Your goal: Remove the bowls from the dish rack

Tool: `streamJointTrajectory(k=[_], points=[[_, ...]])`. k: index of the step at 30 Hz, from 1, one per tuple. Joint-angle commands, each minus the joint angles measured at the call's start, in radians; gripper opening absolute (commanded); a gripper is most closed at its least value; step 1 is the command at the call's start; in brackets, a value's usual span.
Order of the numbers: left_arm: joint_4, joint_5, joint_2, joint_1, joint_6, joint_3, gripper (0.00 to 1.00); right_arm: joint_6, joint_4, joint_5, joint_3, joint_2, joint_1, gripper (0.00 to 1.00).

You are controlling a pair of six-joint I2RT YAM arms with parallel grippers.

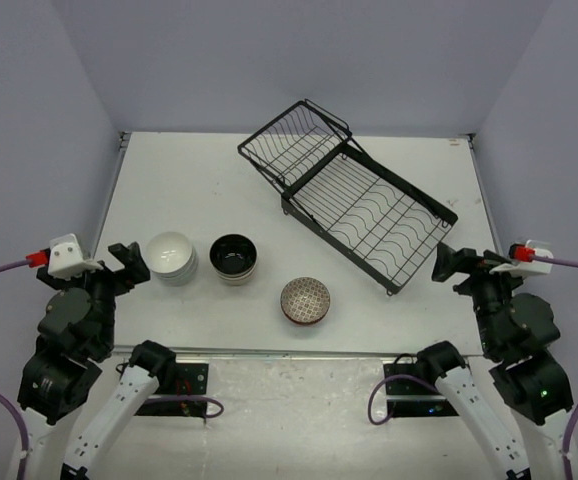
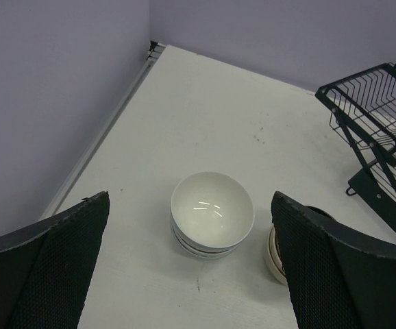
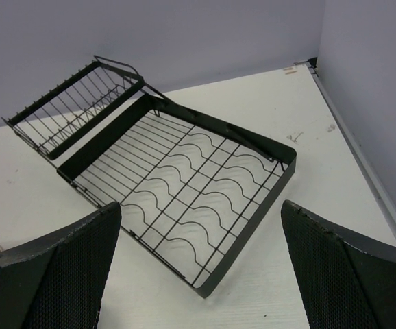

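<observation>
Both grippers gape wide, holding nothing: my left gripper (image 1: 127, 262) hangs just beside the white bowl stack (image 1: 171, 256), my right gripper (image 1: 449, 265) near the dish rack (image 3: 253, 223). Farther along the tabletop (image 1: 199, 190) sit the black-lined bowl (image 1: 235, 258) and the patterned bowl (image 1: 305, 300), all off the dish rack.

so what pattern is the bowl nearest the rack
The bowl is brown with pale speckles, clearest in the top view.
</observation>
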Motion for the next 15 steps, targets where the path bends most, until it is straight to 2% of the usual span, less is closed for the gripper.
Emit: streamJointTrajectory(k=[1, 10, 15], points=[[0.101, -0.017, -0.024, -0.005, -0.004, -0.057, 1.00, -0.015, 0.046, -0.024, -0.029, 0.022, 0.004, 0.99], [0.168, 0.009, -0.043, -0.005, 0.015, -0.132, 1.00, 0.025, 0.059, -0.043, -0.041, 0.031, 0.006, 0.99], [0.227, 0.035, -0.053, -0.005, 0.016, -0.183, 1.00, 0.047, 0.099, -0.106, -0.075, 0.043, 0.006, 0.99]])
